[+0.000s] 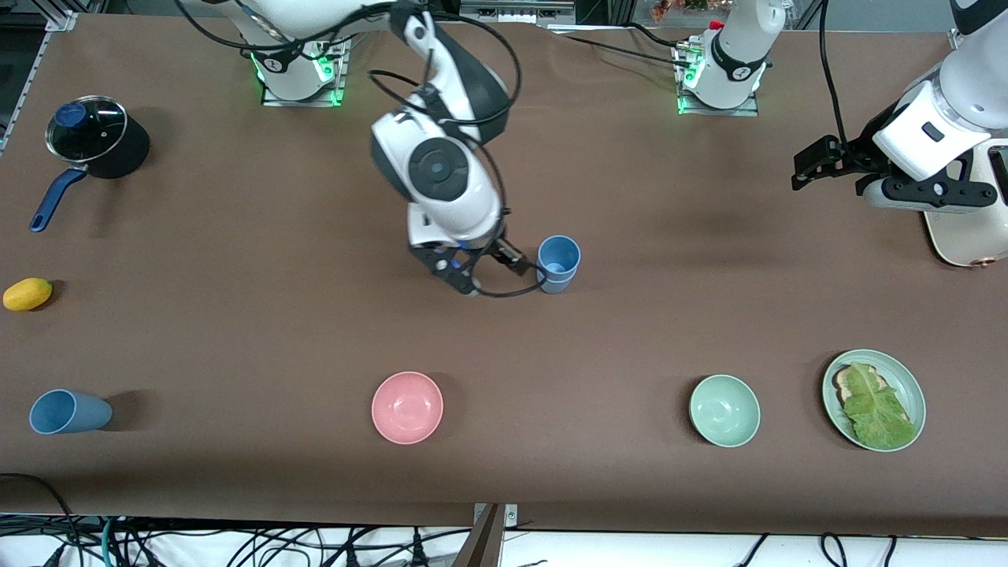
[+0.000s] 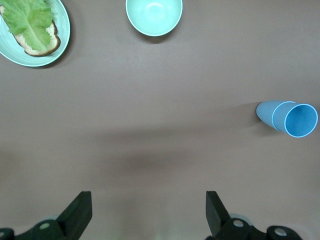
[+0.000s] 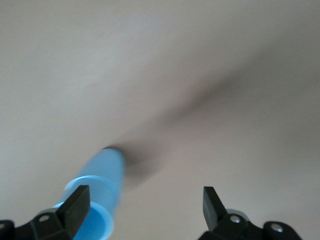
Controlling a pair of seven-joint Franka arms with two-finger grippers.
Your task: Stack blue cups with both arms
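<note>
Two sky-blue cups [image 1: 558, 264] stand upright, one nested in the other, in the middle of the table. They also show in the left wrist view [image 2: 287, 117] and the right wrist view [image 3: 98, 187]. My right gripper [image 1: 488, 274] is open and empty, raised beside this stack, toward the right arm's end. In the right wrist view [image 3: 145, 210] one finger [image 3: 75, 205] is next to the cup's rim. A duller grey-blue cup [image 1: 67, 412] lies on its side near the front edge at the right arm's end. My left gripper [image 1: 811, 165] waits open and empty [image 2: 149, 215], raised at the left arm's end.
A pink bowl [image 1: 407, 407], a pale green bowl [image 1: 724, 410] and a green plate [image 1: 906, 378] with bread and lettuce sit along the front. A lidded black pot [image 1: 94, 138] with a blue handle and a yellow fruit [image 1: 27, 294] are at the right arm's end.
</note>
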